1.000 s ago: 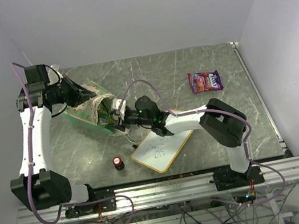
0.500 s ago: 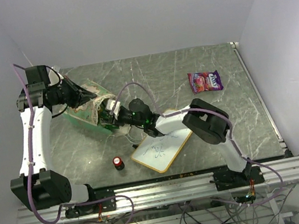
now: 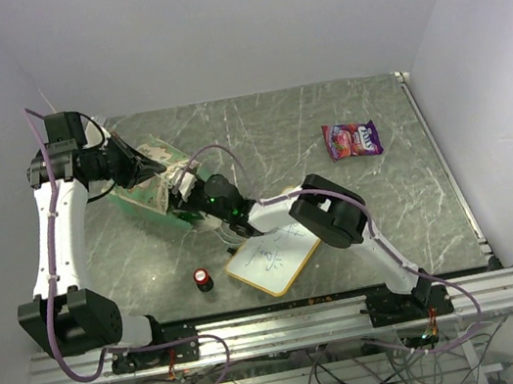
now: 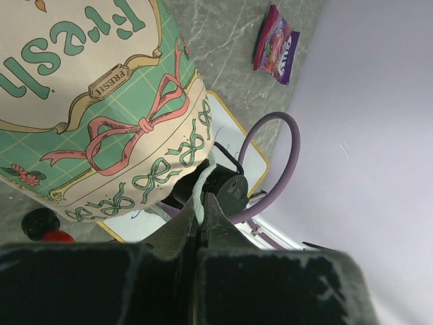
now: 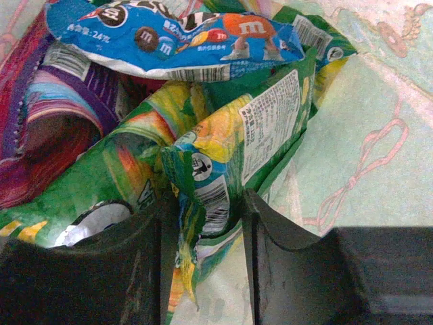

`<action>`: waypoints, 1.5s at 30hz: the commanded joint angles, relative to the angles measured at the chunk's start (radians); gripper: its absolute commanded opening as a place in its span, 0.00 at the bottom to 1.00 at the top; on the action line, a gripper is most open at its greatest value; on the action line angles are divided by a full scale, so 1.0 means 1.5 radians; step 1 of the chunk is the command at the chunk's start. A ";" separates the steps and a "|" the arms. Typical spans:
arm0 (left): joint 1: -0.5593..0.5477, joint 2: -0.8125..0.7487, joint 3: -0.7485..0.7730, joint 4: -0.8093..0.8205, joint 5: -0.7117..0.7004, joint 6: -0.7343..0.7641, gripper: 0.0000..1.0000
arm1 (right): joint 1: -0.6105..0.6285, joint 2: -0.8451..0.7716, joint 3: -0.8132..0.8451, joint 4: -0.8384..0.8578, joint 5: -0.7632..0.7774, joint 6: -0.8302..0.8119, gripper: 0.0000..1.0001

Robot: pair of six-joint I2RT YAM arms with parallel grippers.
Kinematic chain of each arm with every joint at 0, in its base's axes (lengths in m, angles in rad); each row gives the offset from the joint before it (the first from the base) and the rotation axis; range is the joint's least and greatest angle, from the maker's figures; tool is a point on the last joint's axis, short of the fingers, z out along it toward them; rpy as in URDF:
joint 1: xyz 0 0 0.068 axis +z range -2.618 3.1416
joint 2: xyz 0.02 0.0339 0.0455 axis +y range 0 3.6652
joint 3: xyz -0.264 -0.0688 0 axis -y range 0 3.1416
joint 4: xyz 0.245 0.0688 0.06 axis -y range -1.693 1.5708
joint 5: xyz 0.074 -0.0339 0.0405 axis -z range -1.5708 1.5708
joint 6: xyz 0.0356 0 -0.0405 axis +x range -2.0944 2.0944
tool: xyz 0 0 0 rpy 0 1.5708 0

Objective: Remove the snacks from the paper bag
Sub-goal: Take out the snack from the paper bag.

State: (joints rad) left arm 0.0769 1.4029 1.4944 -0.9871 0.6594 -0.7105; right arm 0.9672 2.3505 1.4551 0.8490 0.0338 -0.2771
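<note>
One paper bag [image 4: 101, 101]; one loose packet [image 3: 352, 139] on the surface [image 3: 254, 123]. Inside, one blue packet [image 5: 169, 34], one purple packet [image 5: 61, 115]. Right tool [image 5: 205, 203] pinches a green packet [image 5: 270, 128]; left tool [image 4: 201, 223] clamps the bag's string [image 4: 203, 186].

Lab: test table [image 3: 254, 123] on aluminium rails [image 3: 281, 332], loose cabling [image 3: 348, 375].

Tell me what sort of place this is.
Probably a robotics lab test cell: bare white walls boxing in a marble-look tabletop, arms bolted to an aluminium frame, loose cabling beneath it.
</note>
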 commanded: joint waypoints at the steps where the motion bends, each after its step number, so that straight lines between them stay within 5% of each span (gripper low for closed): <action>1: 0.001 -0.003 0.014 -0.011 0.008 0.010 0.07 | 0.000 0.032 0.040 0.008 0.061 -0.021 0.41; 10: 0.001 -0.007 0.023 0.005 -0.004 -0.010 0.07 | 0.001 -0.024 -0.016 0.015 0.000 -0.007 0.10; 17: 0.002 -0.023 -0.006 0.057 -0.014 -0.036 0.07 | 0.001 -0.130 -0.130 0.008 -0.069 0.028 0.00; 27: 0.005 -0.044 -0.053 0.110 -0.011 -0.066 0.07 | -0.005 -0.341 -0.279 -0.087 -0.203 0.082 0.00; 37: 0.005 -0.069 -0.096 0.100 -0.042 -0.118 0.07 | -0.007 -0.564 -0.299 -0.394 -0.363 0.049 0.00; 45: 0.005 -0.082 -0.100 0.091 -0.067 -0.123 0.07 | -0.008 -0.803 -0.315 -0.687 -0.225 0.014 0.00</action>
State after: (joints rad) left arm 0.0769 1.3159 1.3521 -0.8608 0.5926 -0.8764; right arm 0.9588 1.2896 0.9703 0.0605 -0.4313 -0.2119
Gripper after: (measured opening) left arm 0.073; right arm 0.104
